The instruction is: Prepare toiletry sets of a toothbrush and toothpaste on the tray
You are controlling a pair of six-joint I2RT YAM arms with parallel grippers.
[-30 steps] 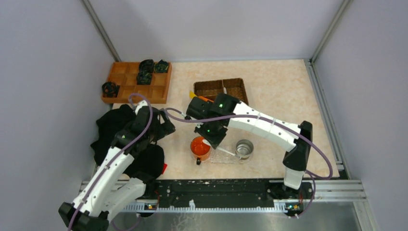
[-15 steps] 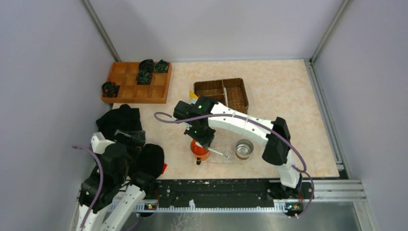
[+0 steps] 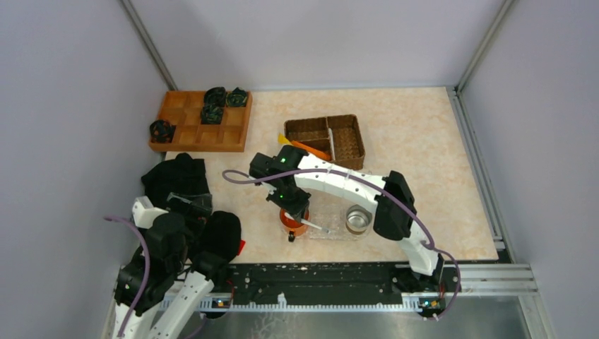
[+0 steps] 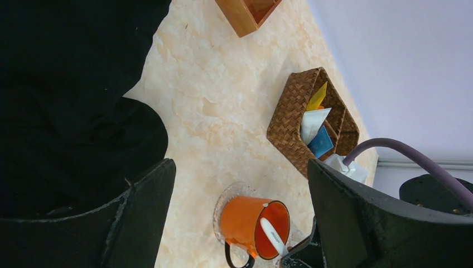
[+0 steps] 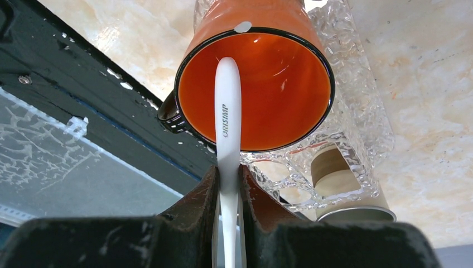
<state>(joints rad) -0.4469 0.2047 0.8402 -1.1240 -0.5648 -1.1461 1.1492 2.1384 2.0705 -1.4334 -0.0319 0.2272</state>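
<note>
My right gripper [image 5: 228,173] is shut on a slim white toothbrush [image 5: 227,123]. The toothbrush's far end reaches into the mouth of the orange mug [image 5: 279,100]. The mug stands on the clear bumpy tray [image 5: 357,111], as the top view shows at tray [image 3: 332,222] and mug [image 3: 293,224]. Toothpaste tubes lie in the wicker basket [image 4: 293,117]: a yellow one [image 4: 317,96], a white one [image 4: 313,121] and a blue one [image 4: 321,142]. My left gripper [image 4: 239,167] is open and holds nothing, pulled back over the black cloth [image 3: 180,176] at the near left.
A steel cup [image 3: 358,219] stands on the tray's right part. An orange wooden compartment tray [image 3: 201,123] with dark bundles sits at the far left. The right arm's purple cable arcs over the table between basket and mug.
The left arm has pulled back to the near left corner. The right gripper has carried the toothbrush left and down, so its end now sits in the mug.
</note>
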